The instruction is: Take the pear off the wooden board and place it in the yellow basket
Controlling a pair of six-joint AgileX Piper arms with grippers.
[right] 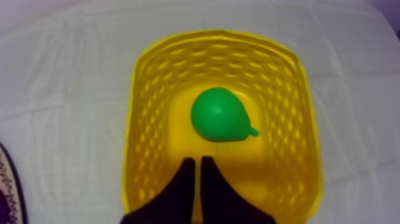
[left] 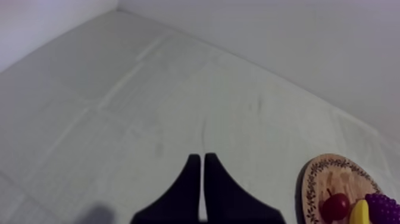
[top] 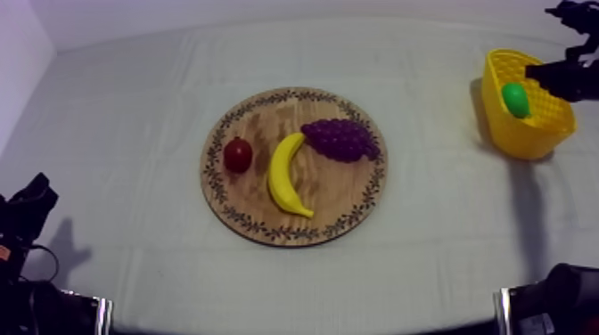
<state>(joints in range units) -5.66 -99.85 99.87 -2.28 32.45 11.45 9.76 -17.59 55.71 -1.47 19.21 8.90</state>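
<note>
Pear in basket; both grippers closed and empty.

The pear (right: 219,114), smooth glossy green with a small stub at its narrow end, lies on its side on the floor of the yellow basket (right: 134,119). The basket is a plastic tub with lattice-pierced walls, near the tabletop's far right corner. The right gripper (right: 197,159) hangs over the basket, its black fingers pressed into a narrow wedge, gripping nothing. I judge the drop made. The left gripper (left: 199,156) is likewise narrow and empty over the creased cloth (left: 119,107), parked clear of the work. The round wooden board (top: 339,200), mid-table, with grained face and leaf-patterned rim, carries banana (top: 285,174), grapes (top: 339,140) and small red fruit (top: 237,155).
</note>
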